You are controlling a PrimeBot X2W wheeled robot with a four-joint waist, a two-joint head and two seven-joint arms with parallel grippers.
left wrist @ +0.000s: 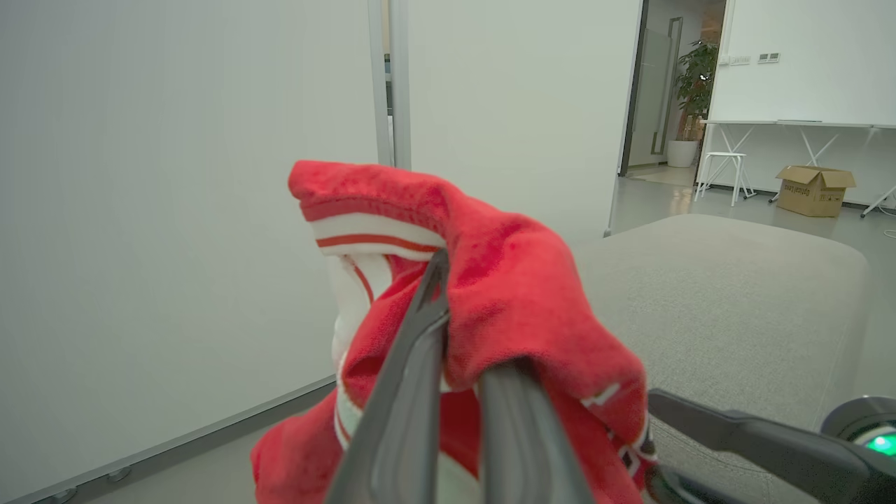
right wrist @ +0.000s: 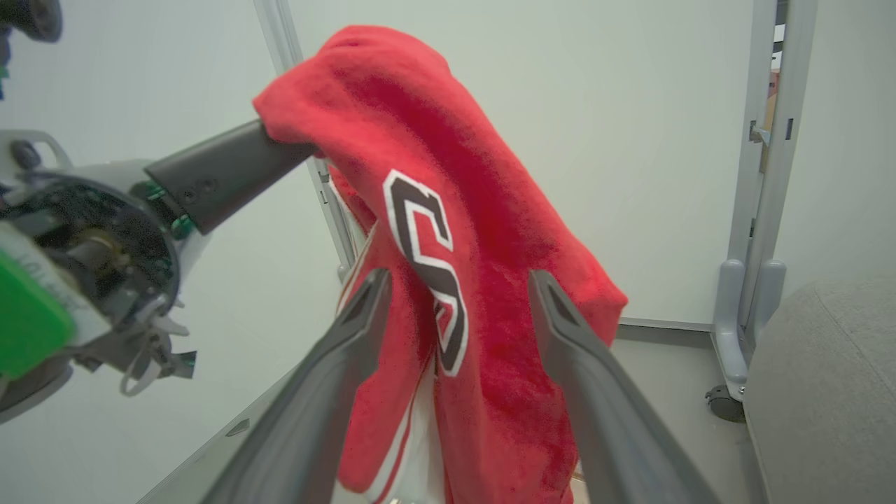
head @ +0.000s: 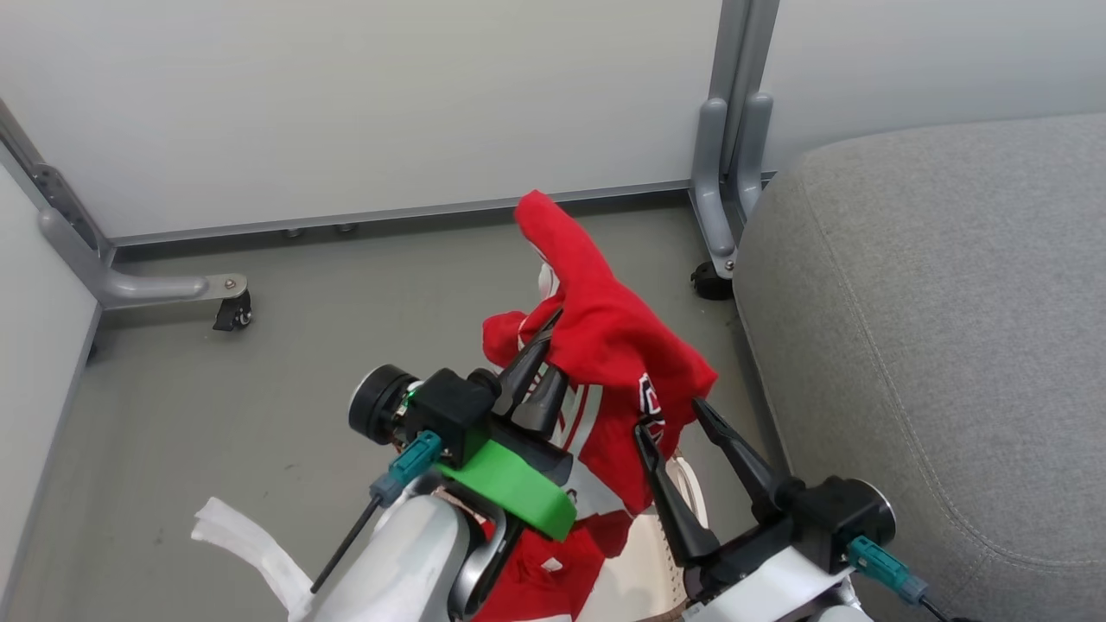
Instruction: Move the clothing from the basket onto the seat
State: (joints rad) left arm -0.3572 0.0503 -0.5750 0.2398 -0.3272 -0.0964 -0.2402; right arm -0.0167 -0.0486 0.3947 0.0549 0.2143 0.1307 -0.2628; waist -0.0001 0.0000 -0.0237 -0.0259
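A red garment of the clothing point(head: 605, 337) with white stripes and a navy-and-white letter mark hangs in the air, draped over my left gripper point(head: 537, 358), which is shut on it. In the left wrist view the clothing point(left wrist: 511, 280) covers one finger of my left gripper point(left wrist: 469, 315). My right gripper point(head: 670, 416) is open just below and right of it. In the right wrist view the clothing point(right wrist: 483, 231) hangs between the spread fingers of the right gripper point(right wrist: 462, 287). Below, the basket point(head: 635, 570) holds more red clothing point(head: 531, 574). The grey seat point(head: 933, 345) lies to the right.
White partition walls stand behind and to the left on grey feet with casters point(head: 232, 313) point(head: 713, 281). A white cloth strip point(head: 242, 540) hangs from my left arm at lower left. Far off in the left wrist view are a cardboard box point(left wrist: 815, 189) and a table.
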